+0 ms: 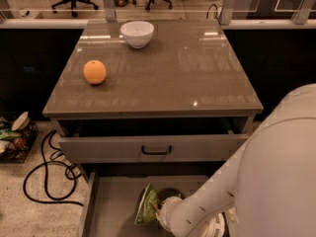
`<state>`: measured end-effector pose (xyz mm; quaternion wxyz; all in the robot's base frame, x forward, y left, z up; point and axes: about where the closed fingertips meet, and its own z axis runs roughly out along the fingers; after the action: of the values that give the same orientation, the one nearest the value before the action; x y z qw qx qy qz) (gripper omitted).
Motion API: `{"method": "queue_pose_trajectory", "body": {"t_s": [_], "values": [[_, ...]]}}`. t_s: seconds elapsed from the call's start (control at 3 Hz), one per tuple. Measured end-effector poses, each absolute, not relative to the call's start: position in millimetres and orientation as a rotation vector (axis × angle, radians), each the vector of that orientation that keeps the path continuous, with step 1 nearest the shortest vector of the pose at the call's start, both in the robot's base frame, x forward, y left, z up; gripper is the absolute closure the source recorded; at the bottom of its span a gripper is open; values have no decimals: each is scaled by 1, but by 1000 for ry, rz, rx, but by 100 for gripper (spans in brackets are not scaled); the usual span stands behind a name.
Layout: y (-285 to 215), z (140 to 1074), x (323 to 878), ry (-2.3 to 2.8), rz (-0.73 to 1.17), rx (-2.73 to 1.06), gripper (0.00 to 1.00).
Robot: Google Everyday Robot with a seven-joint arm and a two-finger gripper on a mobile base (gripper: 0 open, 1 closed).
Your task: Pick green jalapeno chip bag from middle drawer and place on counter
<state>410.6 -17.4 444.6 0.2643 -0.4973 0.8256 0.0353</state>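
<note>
Your green jalapeno chip bag (147, 206), crinkly, standing on edge, on the pale floor of the open middle drawer (111, 207), your gripper (159, 212) right against it, glossy grey-brown counter (173, 73) above.

The counter (173, 68) is seen from above its near side, looking downward and far; the gripper (159, 212) is framed close, inside the middle drawer (113, 206).
</note>
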Motion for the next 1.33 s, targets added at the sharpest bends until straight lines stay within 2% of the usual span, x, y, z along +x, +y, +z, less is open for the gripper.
{"method": "queue_pose_trajectory", "body": {"t_s": [0.67, 1.33], "values": [[-41, 519, 437, 2139, -98, -1355, 100], [-80, 596, 458, 2040, -129, -1243, 100]]}}
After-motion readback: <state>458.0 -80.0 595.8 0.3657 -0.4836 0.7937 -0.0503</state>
